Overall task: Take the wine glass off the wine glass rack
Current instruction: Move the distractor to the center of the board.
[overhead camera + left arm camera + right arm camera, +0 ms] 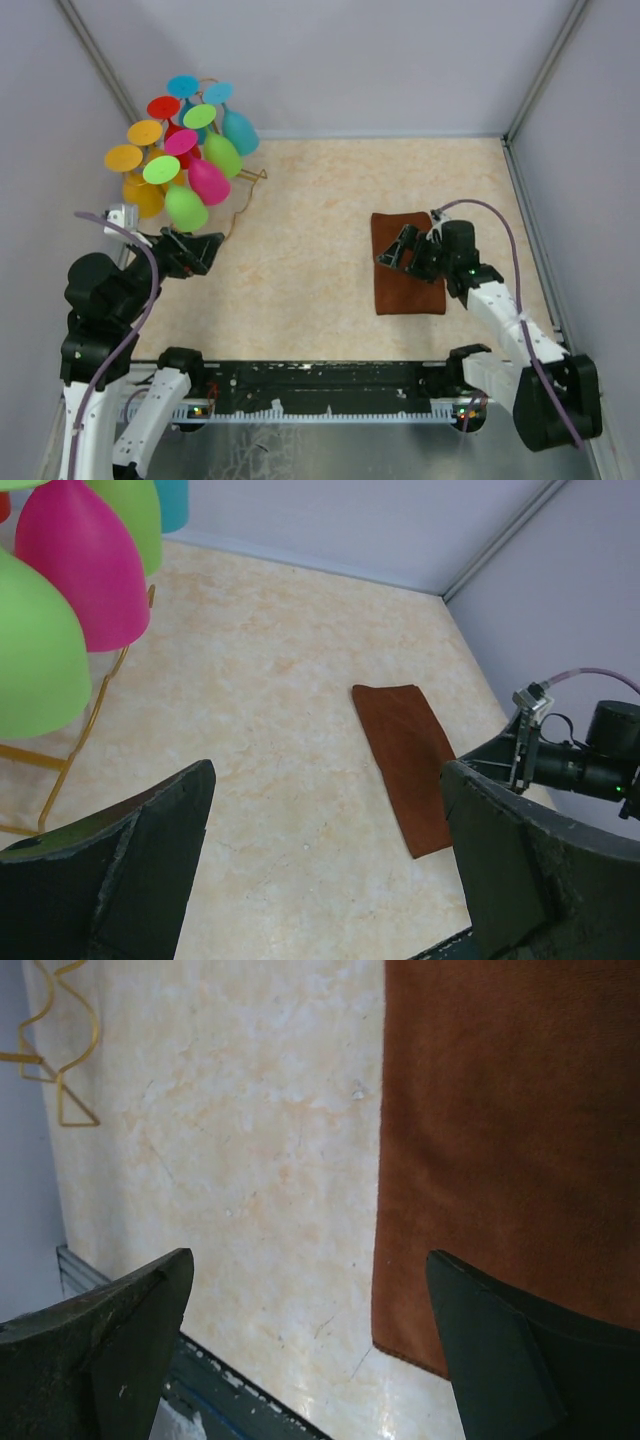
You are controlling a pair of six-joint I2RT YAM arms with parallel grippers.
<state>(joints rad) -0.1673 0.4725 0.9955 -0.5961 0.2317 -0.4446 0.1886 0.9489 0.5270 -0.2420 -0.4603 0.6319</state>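
We're only at the approach.
Left gripper (203, 251) and right gripper (396, 256) gape empty; next, left reaches the lime wine glass (186, 207) on the rack (93, 712).

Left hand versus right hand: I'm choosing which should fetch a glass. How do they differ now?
The left hand sits beside the wine glass rack; the right hand is far from it. The right hand hovers over the brown cloth; the left hand is over bare table. Both are open and empty.

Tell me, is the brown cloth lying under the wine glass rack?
No, the brown cloth lies on the table's right side below the right gripper, apart from the wine glass rack.
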